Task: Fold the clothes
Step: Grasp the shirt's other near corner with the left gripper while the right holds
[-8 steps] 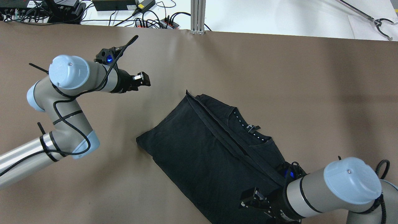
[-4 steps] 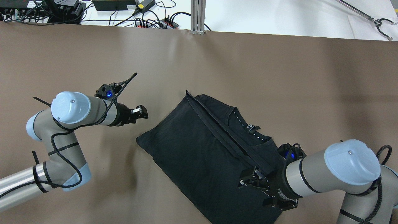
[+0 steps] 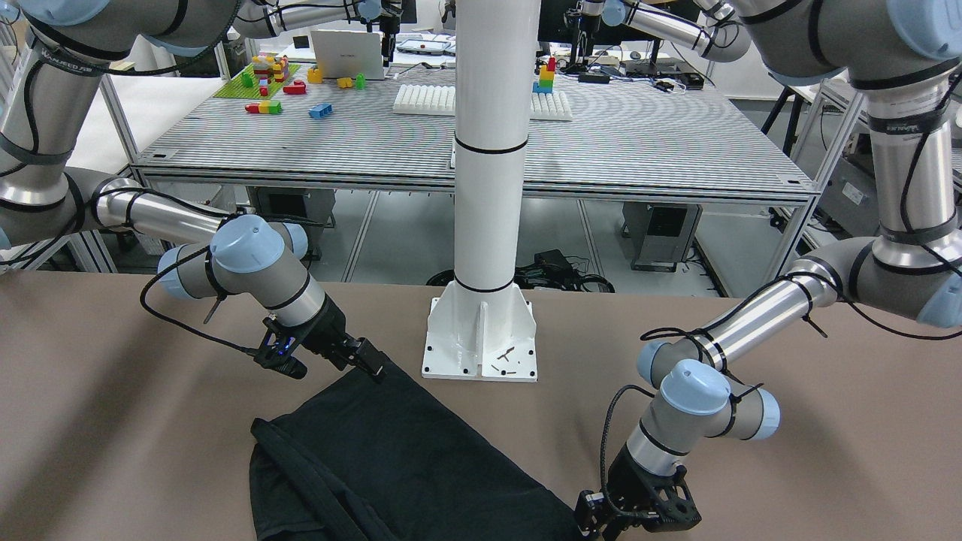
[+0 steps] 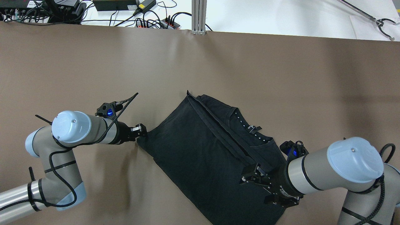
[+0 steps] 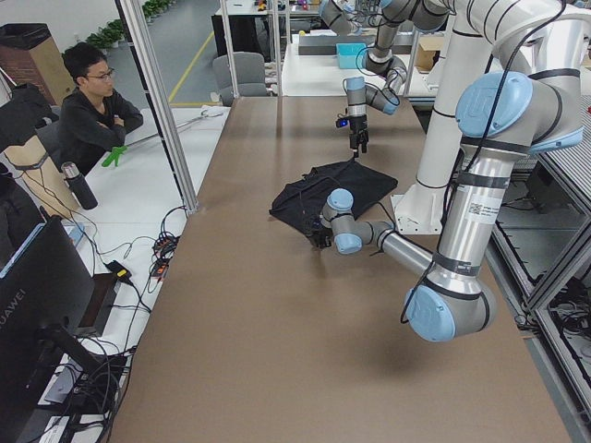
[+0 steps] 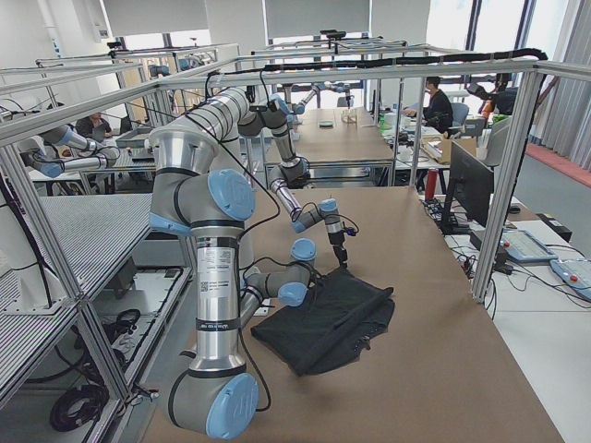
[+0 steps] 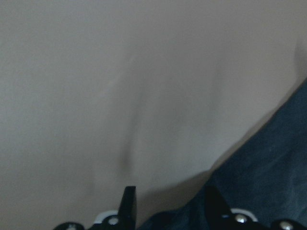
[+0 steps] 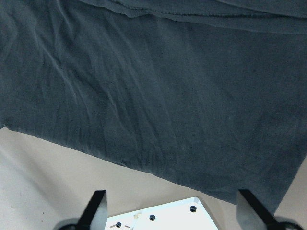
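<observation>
The brown tabletop [image 4: 218,62] bears one piece of black clothes [image 4: 193,147], folded, mid-surface. Two grippers: left gripper [image 4: 143,130], fingers parted at its corner; right gripper [image 4: 248,176], fingers spread wide above it.

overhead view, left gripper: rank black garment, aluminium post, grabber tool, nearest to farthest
1. black garment: right beside the left gripper, with its near corner at the fingertips.
2. aluminium post: at the table's far edge, in the middle.
3. grabber tool: at the far right corner, off the brown surface.
</observation>
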